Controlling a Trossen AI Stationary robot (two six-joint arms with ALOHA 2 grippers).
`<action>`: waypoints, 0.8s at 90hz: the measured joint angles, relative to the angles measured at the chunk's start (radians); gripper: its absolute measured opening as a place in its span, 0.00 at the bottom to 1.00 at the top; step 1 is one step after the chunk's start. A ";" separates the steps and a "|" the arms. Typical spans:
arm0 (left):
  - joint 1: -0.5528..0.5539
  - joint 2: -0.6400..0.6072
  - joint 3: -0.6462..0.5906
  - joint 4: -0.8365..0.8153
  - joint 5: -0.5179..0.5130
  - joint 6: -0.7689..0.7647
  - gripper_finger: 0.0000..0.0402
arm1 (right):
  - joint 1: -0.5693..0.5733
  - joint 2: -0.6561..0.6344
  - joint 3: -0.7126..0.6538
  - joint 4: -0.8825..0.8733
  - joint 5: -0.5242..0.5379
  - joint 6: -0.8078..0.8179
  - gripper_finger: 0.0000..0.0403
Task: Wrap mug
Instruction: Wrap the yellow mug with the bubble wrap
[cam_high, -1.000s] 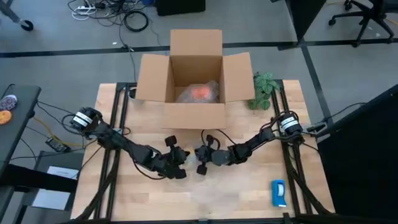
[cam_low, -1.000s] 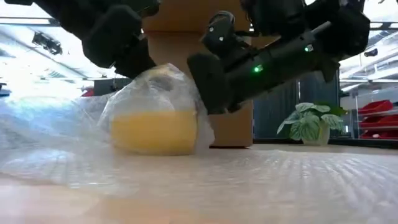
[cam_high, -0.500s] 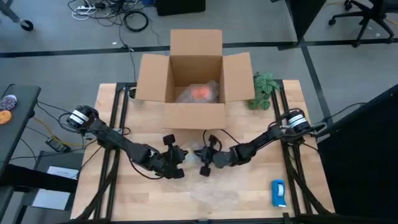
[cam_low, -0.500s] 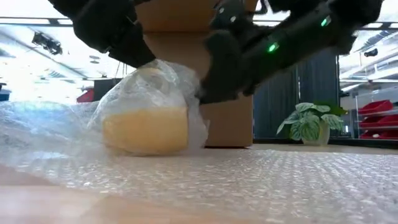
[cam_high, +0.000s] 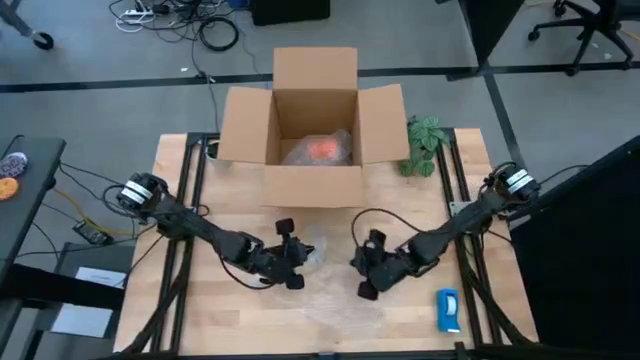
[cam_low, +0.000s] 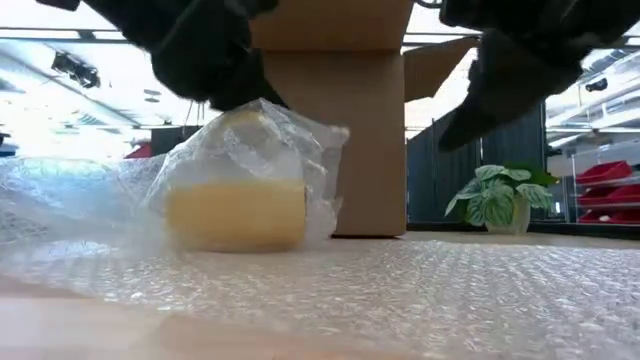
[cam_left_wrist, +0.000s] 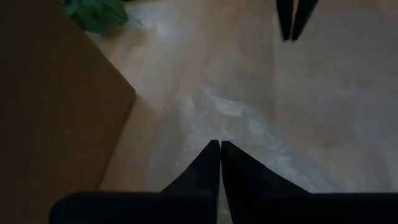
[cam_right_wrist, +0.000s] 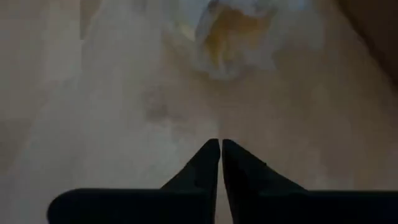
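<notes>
The mug (cam_low: 235, 212) stands on the table, bundled in clear bubble wrap (cam_low: 260, 140); it also shows in the right wrist view (cam_right_wrist: 235, 32) and the high view (cam_high: 306, 250). My left gripper (cam_high: 298, 256) is shut and sits on top of the bundle (cam_low: 240, 95). Toward the table's right, my right gripper (cam_high: 358, 265) is shut and hangs clear of the mug (cam_low: 460, 125). The rest of the wrap sheet (cam_low: 450, 290) lies flat on the table around the mug. My left gripper comes slanting down from the table's left, its shut fingers (cam_left_wrist: 219, 149) lying on the bubble wrap at the top of the bundle (cam_low: 250, 105). I cannot tell whether a layer is pinched between them. The mug stands on the table below.
An open cardboard box (cam_high: 310, 170) stands at the far middle, with another wrapped orange thing (cam_high: 322, 148) inside. A small green plant (cam_high: 423, 145) is at its right. A flat blue-and-white object (cam_high: 447, 310) lies near the front right corner.
My right gripper has come off the wrapped mug, going up and toward the table's right and near edges. The wrap on that side of the mug now stands free. My left gripper stays on top of the bundle, and the mug has stayed in place.
</notes>
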 joint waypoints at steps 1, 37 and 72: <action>0.000 0.004 0.000 0.005 0.000 0.000 0.00 | 0.002 0.000 0.000 0.002 0.000 0.003 0.00; -0.028 0.109 0.000 0.243 0.067 -0.005 0.00 | -0.089 0.001 0.001 0.308 0.001 -0.253 0.00; -0.050 0.186 0.001 0.325 0.099 -0.026 0.00 | -0.247 0.038 0.001 0.508 -0.139 -0.431 0.00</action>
